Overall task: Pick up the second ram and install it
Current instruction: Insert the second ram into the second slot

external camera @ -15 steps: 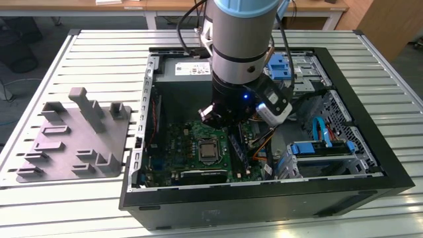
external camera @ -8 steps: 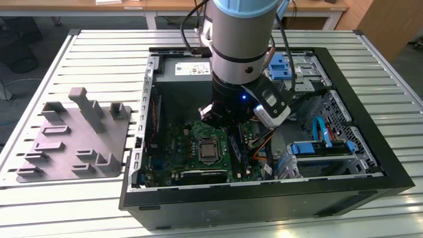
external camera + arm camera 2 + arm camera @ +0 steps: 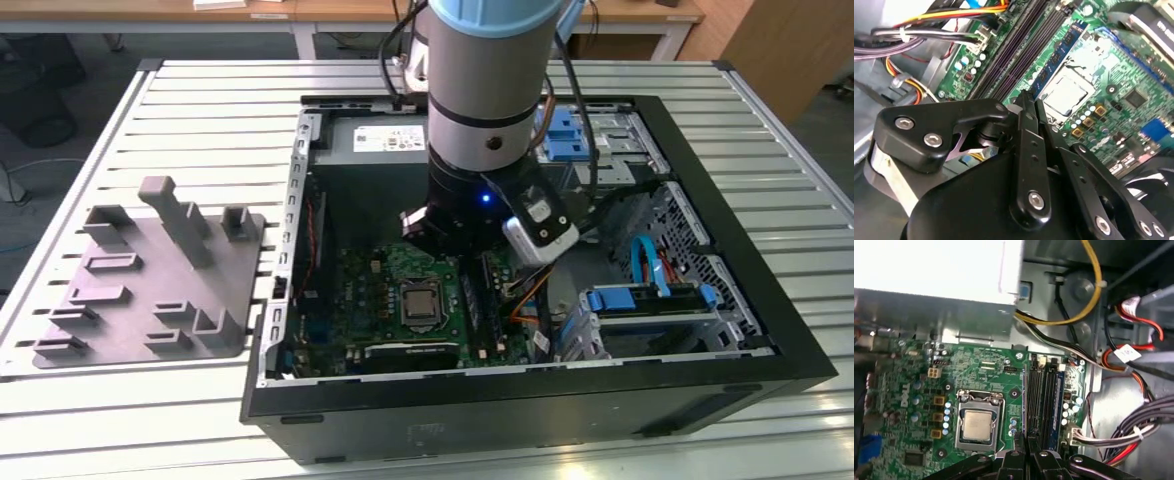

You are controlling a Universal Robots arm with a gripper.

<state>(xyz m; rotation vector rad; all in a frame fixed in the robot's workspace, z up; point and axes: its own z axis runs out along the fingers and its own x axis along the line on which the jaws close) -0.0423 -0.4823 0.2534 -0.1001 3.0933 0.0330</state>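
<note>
Slatted white workbench (image 3: 200, 110) under open computer case (image 3: 747, 330), closed claw (image 3: 1026, 102) above green motherboard (image 3: 974, 375), grey fixture (image 3: 147, 280) alongside.

Exterior view: even, moderate indoor light; slatted table (image 3: 160, 110) bright, computer case (image 3: 747, 330) interior dim and shadowed beneath the arm (image 3: 487, 90); small blue indicator glow on the wrist. First wrist view: power supply (image 3: 934, 270) blown out to white glare, motherboard (image 3: 979, 385) softly lit, overall slight blur, dark edges. Second wrist view: gripper (image 3: 1026, 107) near the lens, black, soft-focused, screws catching highlights; board behind reasonably sharp, grey haze in one corner
</note>
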